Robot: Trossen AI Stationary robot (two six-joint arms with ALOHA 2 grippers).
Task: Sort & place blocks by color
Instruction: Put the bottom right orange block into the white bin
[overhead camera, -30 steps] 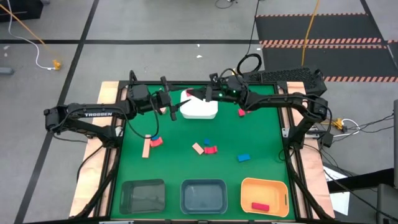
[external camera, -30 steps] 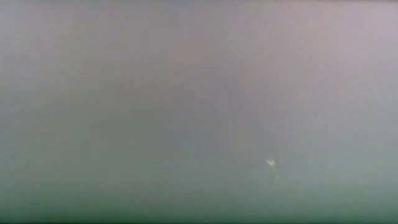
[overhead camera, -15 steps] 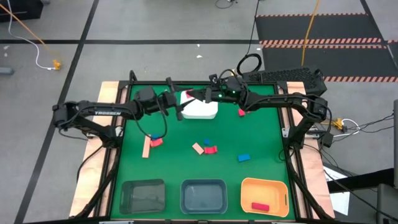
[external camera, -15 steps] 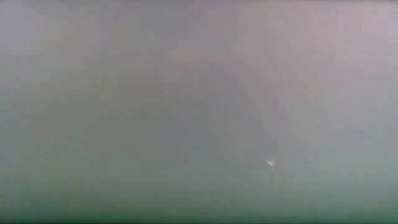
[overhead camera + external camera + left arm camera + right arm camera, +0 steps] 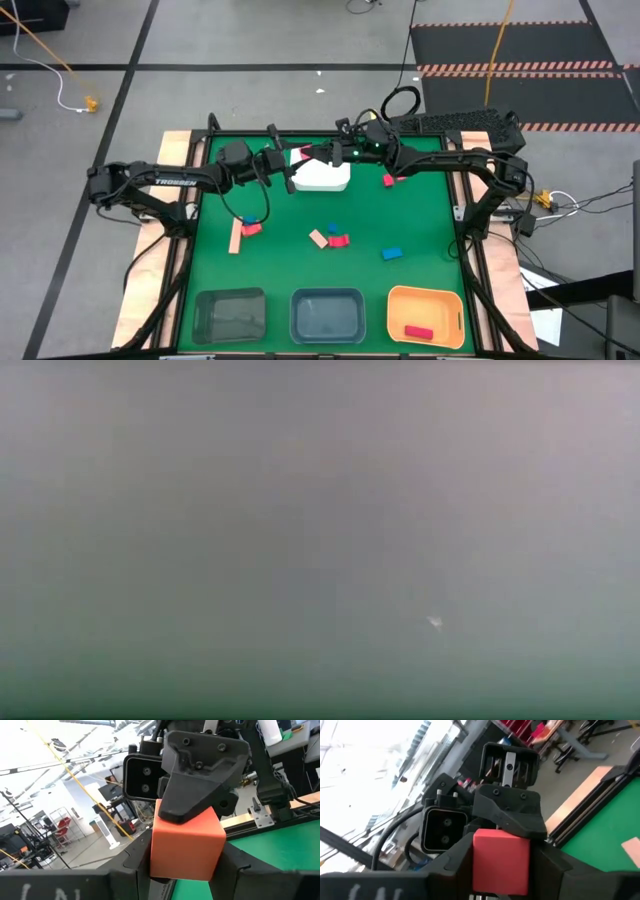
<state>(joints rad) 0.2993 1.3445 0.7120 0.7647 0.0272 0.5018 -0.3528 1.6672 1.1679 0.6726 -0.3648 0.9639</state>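
Observation:
A red block [image 5: 299,153] is up in the air above the white tray [image 5: 322,178] at the table's far middle, between both grippers. My left gripper [image 5: 286,166] comes at it from the left and my right gripper [image 5: 310,154] from the right, and both are shut on it. More blocks lie flat on the green mat: a tan bar [image 5: 235,238], a red one [image 5: 250,228], a tan one [image 5: 318,238], a red one [image 5: 340,241], a blue one [image 5: 391,254] and a red one [image 5: 390,180]. The low view shows nothing but grey blur. My left gripper has the red block [image 5: 186,842] pinched between its two fingers [image 5: 139,865] on opposite side faces, reaching level from the table's left. The block is lifted clear above the white tray. The other arm's finger [image 5: 192,802] lies over its top. My right gripper pinches the same block [image 5: 500,857] between its two fingers [image 5: 456,862] on the other pair of faces, coming level from the table's right. The block is clear of the table, and the left arm's finger [image 5: 512,812] covers its upper face.
Three bins stand along the near edge: a clear grey one [image 5: 229,296], a grey-blue one [image 5: 327,294] and a yellow-orange one [image 5: 428,295] with a red block [image 5: 418,331] in it. Open mat lies between the bins and the scattered blocks.
My left gripper has moved toward the table's right, up to the red block that my right gripper holds above the white tray. The right arm and the block have stayed where they were.

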